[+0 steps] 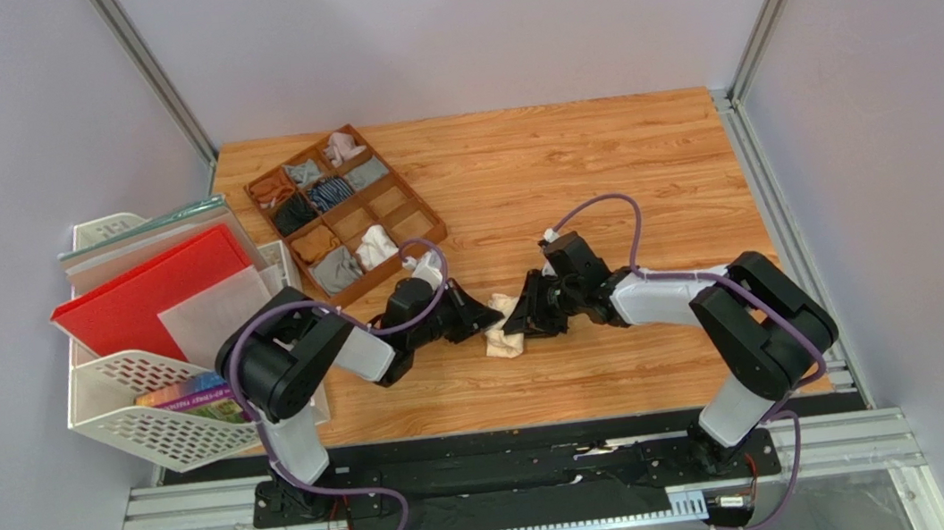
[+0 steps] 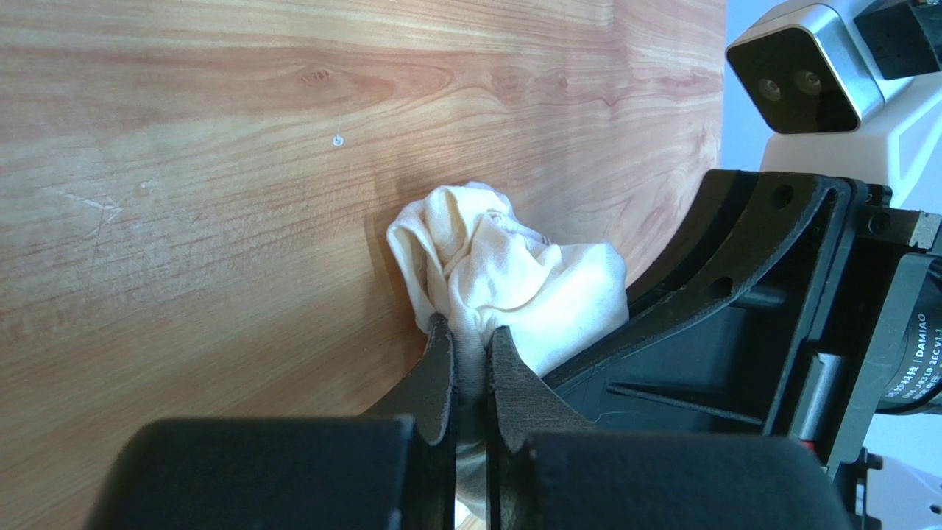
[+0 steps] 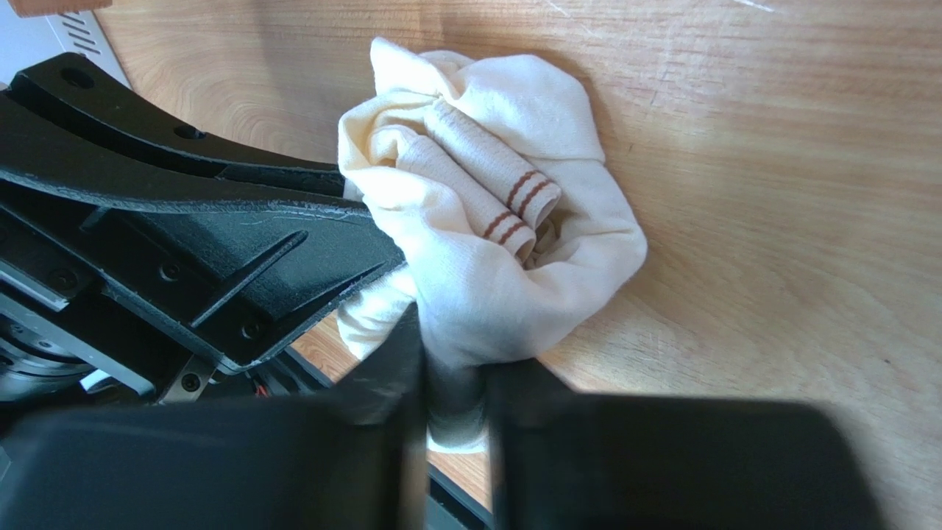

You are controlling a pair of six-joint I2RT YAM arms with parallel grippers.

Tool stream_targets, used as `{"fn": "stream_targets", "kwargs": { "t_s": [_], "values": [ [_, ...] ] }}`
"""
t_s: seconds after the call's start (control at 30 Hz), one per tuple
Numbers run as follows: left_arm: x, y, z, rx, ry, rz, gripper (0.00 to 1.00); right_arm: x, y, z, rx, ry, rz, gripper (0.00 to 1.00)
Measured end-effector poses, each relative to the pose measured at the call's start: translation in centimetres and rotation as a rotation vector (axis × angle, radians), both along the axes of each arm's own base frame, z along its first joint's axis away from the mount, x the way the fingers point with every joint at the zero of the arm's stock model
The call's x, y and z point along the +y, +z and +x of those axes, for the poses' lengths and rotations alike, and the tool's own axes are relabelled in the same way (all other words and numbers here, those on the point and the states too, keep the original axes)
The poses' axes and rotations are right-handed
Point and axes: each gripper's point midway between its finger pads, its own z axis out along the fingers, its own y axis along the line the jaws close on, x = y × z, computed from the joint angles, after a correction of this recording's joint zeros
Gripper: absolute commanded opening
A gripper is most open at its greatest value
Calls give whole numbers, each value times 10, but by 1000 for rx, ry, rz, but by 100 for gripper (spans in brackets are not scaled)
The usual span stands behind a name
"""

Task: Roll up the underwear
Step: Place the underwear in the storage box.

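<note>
The cream-beige underwear point(image 1: 502, 340) is bunched into a small wad on the wooden table between the two arms. In the left wrist view the underwear point(image 2: 503, 271) is pinched at its near edge by my left gripper point(image 2: 472, 337), whose jaws are shut on a fold of cloth. From the other side my right gripper point(image 3: 456, 359) is shut on the underwear point(image 3: 498, 210), whose rust-striped waistband shows on top. The two grippers point(image 1: 493, 313) point(image 1: 522, 320) meet tip to tip over the wad. A white piece point(image 1: 375, 245) lies in the organiser.
A brown compartment organiser point(image 1: 414, 217) with rolled grey, dark and brown garments sits at the back left. A white mesh rack point(image 1: 144, 413) with a red folder point(image 1: 150, 298) stands off the table's left edge. Bare wood stretches behind and to the right.
</note>
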Motion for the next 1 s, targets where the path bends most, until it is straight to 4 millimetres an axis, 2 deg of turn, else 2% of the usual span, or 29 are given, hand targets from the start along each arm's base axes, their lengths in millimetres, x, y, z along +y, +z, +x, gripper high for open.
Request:
{"fn": "stream_targets", "kwargs": {
  "t_s": [0.03, 0.13, 0.23, 0.37, 0.57, 0.73, 0.9, 1.0],
  "values": [
    [1, 1, 0, -4, 7, 3, 0, 0, 0, 0, -4, 6, 1, 46],
    [6, 4, -5, -12, 22, 28, 0, -2, -1, -4, 6, 23, -7, 57],
    [17, 20, -9, -45, 45, 78, 0, -8, 4, -8, 3, 42, -17, 58],
    [32, 58, -9, -134, 80, 119, 0, -21, 25, -4, -43, 41, -8, 59],
    [61, 103, 11, -225, 177, 190, 0, -52, 50, 11, -112, -23, -16, 59],
    [88, 111, 30, -238, 246, 268, 0, -70, 56, 15, -125, -54, -29, 59],
    [114, 111, 48, -225, 308, 325, 0, -77, 50, 12, -113, -58, -40, 59],
    [130, 120, 76, -225, 358, 359, 0, -80, 47, 9, -103, -54, -43, 59]
  ]
}}
